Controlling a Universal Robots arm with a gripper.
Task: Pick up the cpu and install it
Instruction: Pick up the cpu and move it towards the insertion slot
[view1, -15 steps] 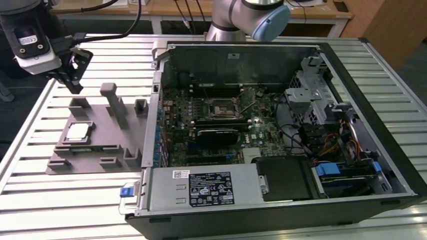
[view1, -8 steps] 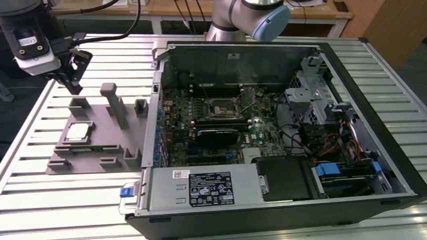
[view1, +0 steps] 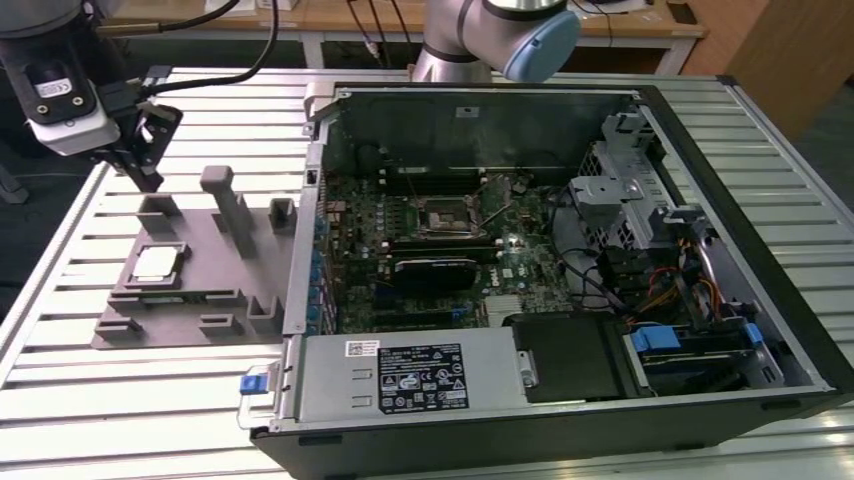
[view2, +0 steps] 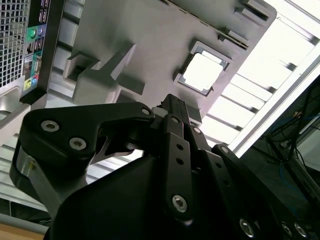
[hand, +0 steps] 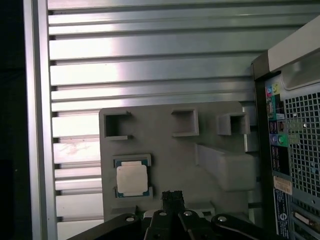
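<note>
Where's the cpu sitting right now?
On the exterior view's left, the cpu lies in a pocket on the grey fixture plate, beside the open computer case.

The worktop (view1: 147, 400) is a bench of pale metal slats running side to side in the exterior view. Two things lie directly on it. A flat grey plastic plate (view1: 220, 275) with raised blocks sits toward the exterior view's left, and just beside it is an open computer case (view1: 534, 435), lying on its side.
</note>
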